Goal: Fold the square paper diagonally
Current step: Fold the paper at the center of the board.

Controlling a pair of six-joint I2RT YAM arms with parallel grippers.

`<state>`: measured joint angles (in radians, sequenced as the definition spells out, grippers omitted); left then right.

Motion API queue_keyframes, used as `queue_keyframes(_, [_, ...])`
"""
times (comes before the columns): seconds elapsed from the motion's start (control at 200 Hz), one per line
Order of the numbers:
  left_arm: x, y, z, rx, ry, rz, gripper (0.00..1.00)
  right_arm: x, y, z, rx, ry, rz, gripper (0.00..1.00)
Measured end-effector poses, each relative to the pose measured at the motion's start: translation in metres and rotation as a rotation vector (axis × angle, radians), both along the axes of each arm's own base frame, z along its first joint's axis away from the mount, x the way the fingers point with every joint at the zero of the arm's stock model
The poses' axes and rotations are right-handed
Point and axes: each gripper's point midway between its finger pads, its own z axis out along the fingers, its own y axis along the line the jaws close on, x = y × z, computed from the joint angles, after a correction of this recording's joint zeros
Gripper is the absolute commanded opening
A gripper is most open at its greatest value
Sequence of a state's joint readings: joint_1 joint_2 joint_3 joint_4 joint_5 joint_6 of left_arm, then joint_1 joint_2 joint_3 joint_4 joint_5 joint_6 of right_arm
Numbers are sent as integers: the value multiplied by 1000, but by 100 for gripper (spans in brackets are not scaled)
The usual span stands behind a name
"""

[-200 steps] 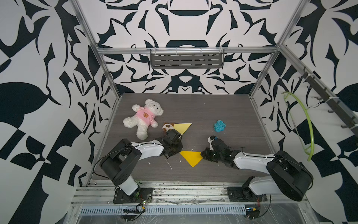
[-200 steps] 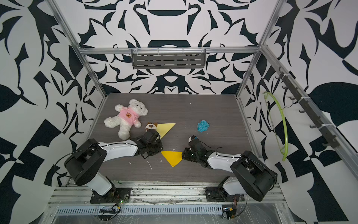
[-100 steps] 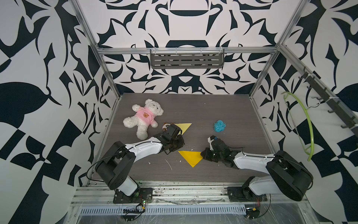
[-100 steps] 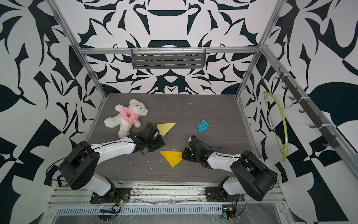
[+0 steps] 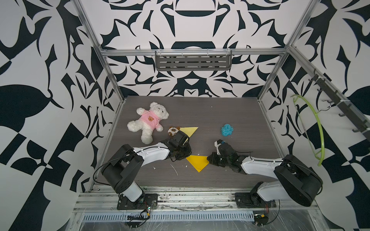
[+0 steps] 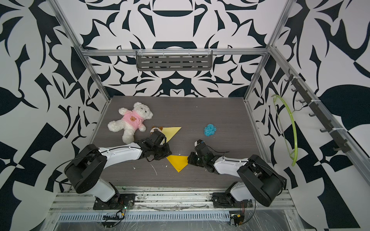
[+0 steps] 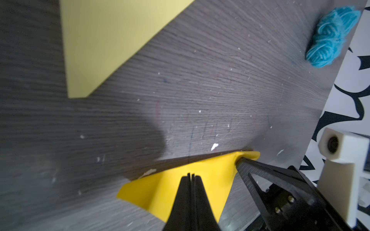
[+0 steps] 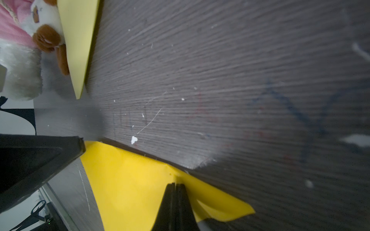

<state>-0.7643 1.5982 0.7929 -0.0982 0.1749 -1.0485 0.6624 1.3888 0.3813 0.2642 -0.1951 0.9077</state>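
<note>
In both top views the arms lie low, stretched across the table (image 5: 230, 112). The left gripper (image 5: 185, 156) and right gripper (image 5: 208, 158) meet opposite corners of the yellow paper (image 5: 197, 163), a folded triangle near the front edge. The left arm has shifted only slightly; the right has stayed put.

In the left wrist view the left gripper (image 7: 191, 176) is closed, its tip on the paper (image 7: 216, 176); pinching or pressing is unclear.

In the right wrist view the right gripper (image 8: 175, 185) is likewise closed, and the paper (image 8: 130, 180) buckles beside it, partly cut off.
</note>
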Motion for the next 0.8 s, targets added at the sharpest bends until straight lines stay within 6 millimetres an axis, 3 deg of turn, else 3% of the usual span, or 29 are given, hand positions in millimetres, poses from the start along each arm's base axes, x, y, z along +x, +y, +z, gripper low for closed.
queue_keyframes(0.265, [-6, 10, -22, 64, 37, 2, 0, 0, 0, 0, 0, 0, 0, 5])
queue_keyframes(0.8, [4, 20, -24, 13, 20, 33, 0, 0, 0, 0, 6, -6, 0, 5])
